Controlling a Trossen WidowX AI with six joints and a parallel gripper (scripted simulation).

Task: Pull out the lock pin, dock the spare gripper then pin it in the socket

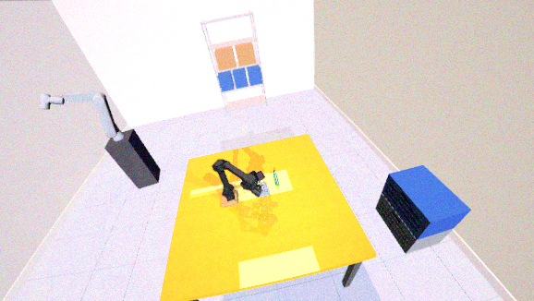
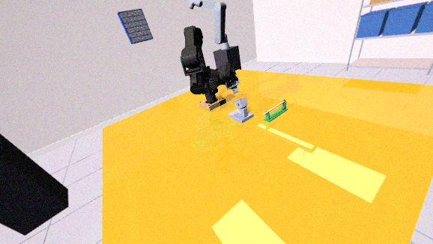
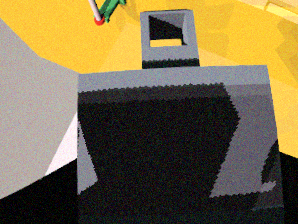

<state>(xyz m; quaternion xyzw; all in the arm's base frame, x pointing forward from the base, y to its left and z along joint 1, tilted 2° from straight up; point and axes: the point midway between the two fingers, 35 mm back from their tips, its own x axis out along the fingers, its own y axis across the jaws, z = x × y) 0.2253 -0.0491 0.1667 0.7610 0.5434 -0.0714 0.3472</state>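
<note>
My gripper (image 2: 231,85) is shut on the spare gripper, a grey block (image 3: 250,75) whose small light end (image 2: 234,90) shows in the exterior view. Its spigot (image 3: 170,52), with a square hole, points away from my fingers. The grey mount (image 2: 240,117) (image 1: 264,188) stands on the table. Its angled socket (image 2: 242,102) is below the held block, with a gap between them in the exterior view. The mount is not visible in the wrist view. The white lock pin (image 2: 274,107) with a red head (image 2: 285,100) (image 3: 99,21) lies along a green rack (image 2: 277,114) (image 1: 276,178) (image 3: 111,8), outside the socket.
The arm's wooden base block (image 1: 229,198) (image 2: 212,105) stands on the yellow table (image 1: 208,249) (image 2: 157,168), beside the mount. The green rack stands on the mount's other side. A second, pale arm (image 1: 105,115) on a dark pedestal (image 1: 134,159) stands off the table.
</note>
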